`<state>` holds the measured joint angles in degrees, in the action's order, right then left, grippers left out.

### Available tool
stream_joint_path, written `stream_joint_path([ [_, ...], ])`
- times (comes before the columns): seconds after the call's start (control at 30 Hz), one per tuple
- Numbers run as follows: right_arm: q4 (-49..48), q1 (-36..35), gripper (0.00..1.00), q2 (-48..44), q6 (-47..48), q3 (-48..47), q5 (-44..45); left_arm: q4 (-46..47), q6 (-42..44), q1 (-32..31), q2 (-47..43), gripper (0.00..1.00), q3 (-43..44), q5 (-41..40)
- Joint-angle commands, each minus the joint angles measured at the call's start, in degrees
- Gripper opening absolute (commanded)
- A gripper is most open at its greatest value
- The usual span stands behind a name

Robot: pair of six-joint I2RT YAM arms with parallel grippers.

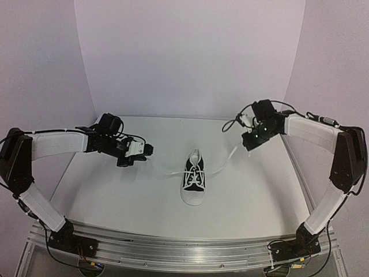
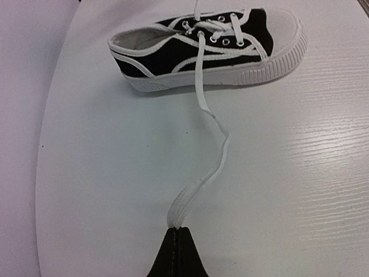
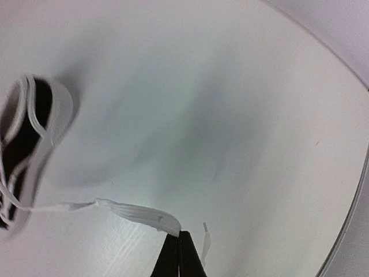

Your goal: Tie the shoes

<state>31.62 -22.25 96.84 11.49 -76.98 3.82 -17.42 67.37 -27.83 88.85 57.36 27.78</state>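
The small black canvas sneaker with white rubber toe cap stands in the middle of the white tabletop, toe toward the near edge. My left gripper, out to its left, is clamped on one long white lace. My right gripper, at far right, pinches the other lace

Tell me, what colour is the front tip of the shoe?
White. The toe cap of the black sneaker shows best in the left wrist view.
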Motion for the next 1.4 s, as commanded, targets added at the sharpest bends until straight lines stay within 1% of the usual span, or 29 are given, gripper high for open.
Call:
stream_joint_path([
  [0.0, -1.5, -7.3, 0.0, 3.0, -16.2, -12.6, -3.9, -1.6, -5.3, -1.8, -5.4, 0.0, 0.1, 2.8],
  [0.07, -2.7, -11.1, 0.0, 7.2, -20.3, -17.7, -6.0, -1.2, -6.3, -2.5, -7.1, 0.0, -0.5, 3.7],
  [0.1, -3.2, -13.5, 0.0, 9.9, -20.6, -20.2, -6.5, -0.9, -6.5, -2.6, -7.6, 0.0, -0.8, 3.9],
  [0.23, -5.4, -22.6, 0.0, 19.5, -18.4, -28.2, -6.6, 0.3, -6.5, -3.3, -9.0, 0.0, -2.2, 3.8],
  [0.37, -7.8, -26.3, 0.0, 27.9, -21.4, -34.3, -11.1, 0.3, -5.3, -3.4, -10.3, 0.0, -3.5, 5.0],
  [0.47, -9.4, -28.7, 0.01, 32.1, -19.3, -36.2, -14.3, 0.5, -5.2, -3.4, -11.0, 0.0, -4.4, 6.3],
  [0.5, -9.4, -29.3, 0.05, 33.0, -18.2, -36.4, -15.2, 0.7, -5.9, -3.3, -11.0, 0.0, -4.3, 6.3],
  [0.53, -9.4, -29.7, 0.15, 33.3, -18.0, -36.2, -16.5, 1.1, -7.0, -3.4, -10.8, 0.0, -4.1, 6.2],
  [0.57, -9.5, -29.8, 0.29, 33.1, -18.2, -35.6, -17.7, 1.4, -8.0, -3.4, -10.6, 0.0, -3.7, 5.9],
  [0.6, -9.6, -29.8, 0.41, 32.7, -18.4, -35.1, -17.9, 1.3, -9.1, -3.4, -10.2, 0.0, -3.3, 5.8],
  [0.63, -9.6, -29.8, 0.51, 31.6, -18.2, -34.2, -17.6, 1.1, -9.7, -3.4, -9.9, 0.0, -2.9, 5.7],
  [0.73, -10.3, -29.7, 0.64, 27.7, -17.1, -31.8, -13.5, 1.7, -10.4, -3.4, -9.7, 0.0, -3.0, 5.3],
  [0.87, -10.5, -29.6, 0.75, 22.9, -15.0, -30.4, -8.5, 2.9, -11.8, -3.4, -8.9, 0.0, -3.3, 5.1],
  [0.9, -10.5, -29.6, 0.79, 22.2, -14.6, -30.1, -8.0, 2.9, -12.0, -3.4, -8.6, 0.0, -3.1, 5.2],
  [0.97, -10.4, -29.6, 0.82, 20.5, -14.4, -29.1, -6.9, 3.7, -13.3, -3.4, -8.1, 0.0, -2.8, 5.1],
  [1.07, -11.1, -29.7, 0.81, 16.5, -14.9, -24.6, -4.7, 6.6, -18.0, -3.1, -6.5, 0.0, -1.8, 3.4],
  [1.17, -13.6, -30.1, 0.7, 10.8, -14.7, -18.3, -4.4, 7.9, -22.2, -1.9, -3.7, 0.0, 0.3, 1.5],
  [1.23, -17.2, -31.9, 0.65, 8.0, -12.4, -12.5, -4.7, 9.6, -23.2, -1.3, -2.0, 0.0, 0.9, 0.7],
  [1.3, -23.2, -35.0, 0.65, 7.0, -7.6, -5.9, -5.7, 10.8, -22.6, -0.9, 0.0, 0.0, 1.4, -0.5],
  [1.37, -28.9, -38.1, 0.67, 7.9, -3.6, -1.2, -6.2, 11.5, -22.3, -0.2, 2.4, 0.0, 2.5, -1.7],
])
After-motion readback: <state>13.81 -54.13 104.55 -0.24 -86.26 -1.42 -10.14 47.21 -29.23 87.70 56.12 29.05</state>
